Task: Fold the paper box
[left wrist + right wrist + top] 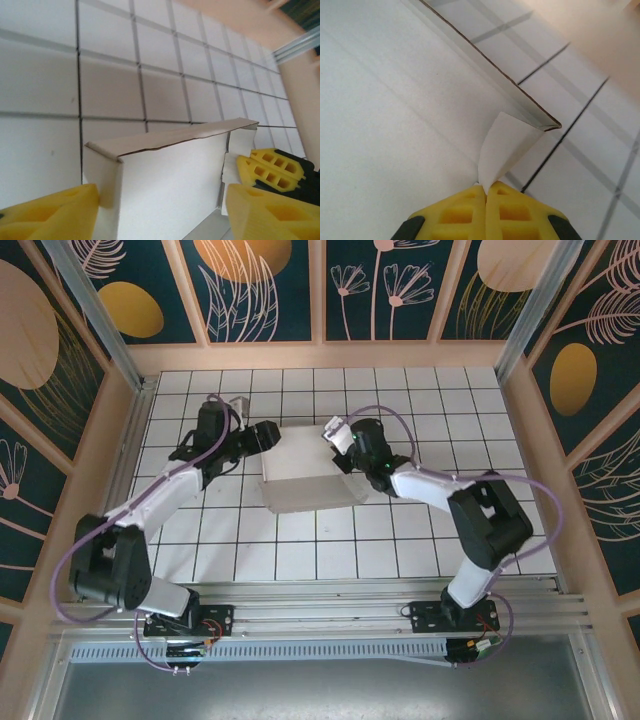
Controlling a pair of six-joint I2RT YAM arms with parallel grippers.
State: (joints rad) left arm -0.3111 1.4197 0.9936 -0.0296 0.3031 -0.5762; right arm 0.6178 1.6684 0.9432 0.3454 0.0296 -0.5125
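— What do the two arms look like?
— The left arm [150, 502] and the right arm [440, 485] match: slim white link shells joined by chunky black joint housings. A lilac cable [60, 580] loops beside each arm. A tiny green light shows near the right arm's wrist.
— And the bases?
— Each base [185, 615] is a flat black mounting block.
— The grippers?
— The left gripper [160, 215] has bright yellow, wedge-shaped plastic fingers [50, 217]. The right gripper [486, 192] has the same yellow fingers, with rectangular recesses moulded into them and black mounts behind.
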